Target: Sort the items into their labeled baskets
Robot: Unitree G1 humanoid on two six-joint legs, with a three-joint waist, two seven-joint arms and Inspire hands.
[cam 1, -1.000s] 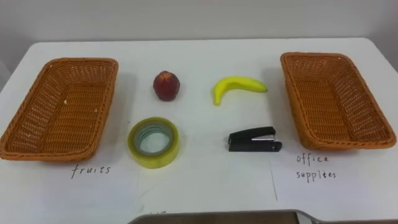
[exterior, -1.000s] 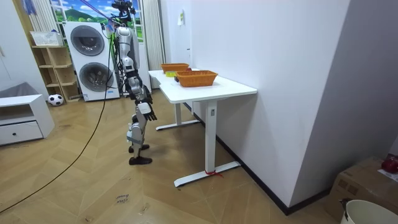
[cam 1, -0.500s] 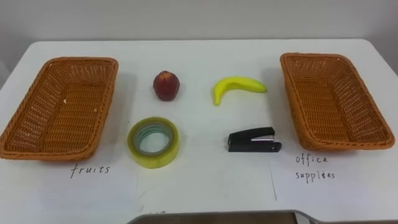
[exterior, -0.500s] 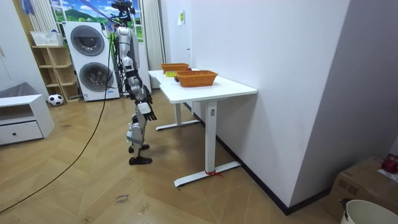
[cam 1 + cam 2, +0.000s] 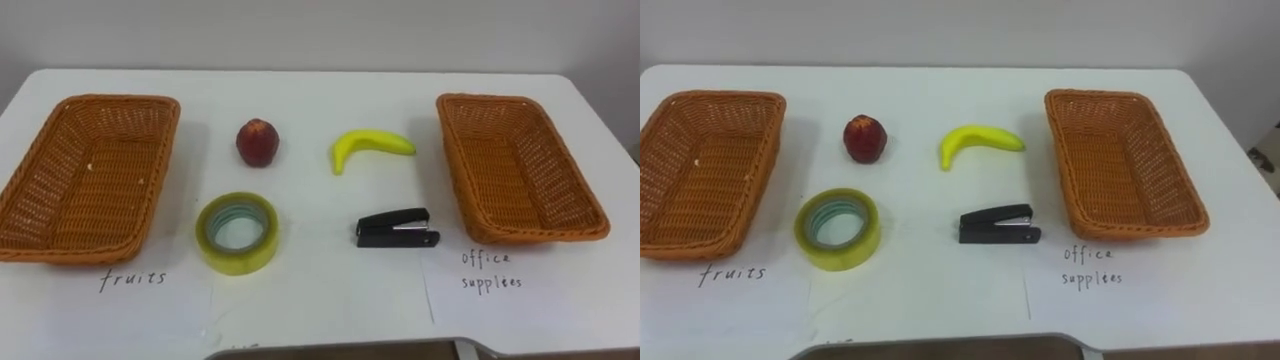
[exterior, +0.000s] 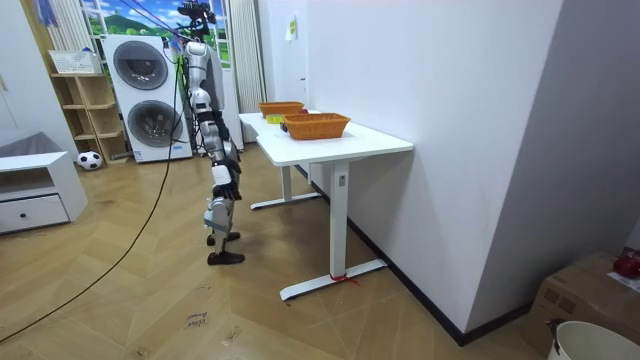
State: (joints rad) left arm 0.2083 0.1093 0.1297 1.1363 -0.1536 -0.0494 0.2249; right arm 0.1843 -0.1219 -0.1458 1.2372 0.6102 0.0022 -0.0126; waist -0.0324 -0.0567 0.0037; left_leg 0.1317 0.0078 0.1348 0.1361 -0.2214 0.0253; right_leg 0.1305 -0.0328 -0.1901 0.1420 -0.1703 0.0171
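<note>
The robot stands upright on the wood floor at the table's (image 5: pixel 320 100) near edge, facing it. Its right hand (image 6: pixel 227 172) hangs at hip level, clear of the table; the state of its fingers cannot be told.

Two woven baskets rest on the table, both empty. The left basket (image 5: pixel 90 175) sits above a handwritten fruit label (image 5: pixel 132 279). The right basket (image 5: pixel 515 165) sits above a handwritten office-supplies label (image 5: pixel 490 270).

Four items lie between the baskets, none touching another:
- Tape roll (image 5: pixel 238 260): flat, front left.
- Banana (image 5: pixel 365 145): rear right, lying on its side.
- Stapler (image 5: pixel 395 228): black, front right, lying closed.
- Red fruit (image 5: pixel 257 142): rear left, behind the tape roll.
</note>
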